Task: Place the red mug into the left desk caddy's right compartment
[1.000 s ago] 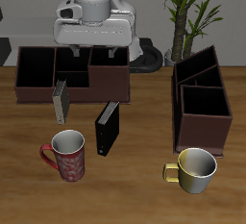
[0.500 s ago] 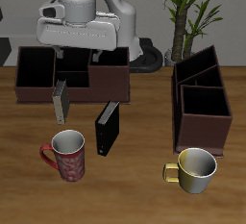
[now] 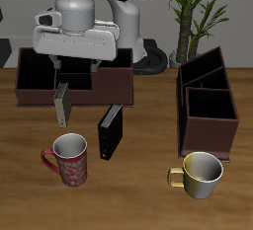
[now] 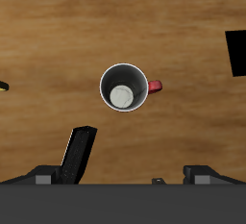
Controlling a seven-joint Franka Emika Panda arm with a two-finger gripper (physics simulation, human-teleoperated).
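Arm w/ jaws shifted sideways, now behind red speckled mug (image 3: pixel 69 159), upright on wooden counter (image 3: pixel 148 190), nothing inside. Jaws spread, holding nothing. Dark reddish-brown divided caddy (image 3: pixel 206 106) well apart.

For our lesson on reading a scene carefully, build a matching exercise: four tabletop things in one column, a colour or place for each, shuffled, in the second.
Things:
1. red mug
2. yellow-cream mug
3. black book
4. left desk caddy

Descriptions:
A. stands upright beside the red mug
B. speckled pattern, grey inside
C. plain, in front of the right desk caddy
D. dark reddish-brown, divided

Pairs: 1-B, 2-C, 3-A, 4-D
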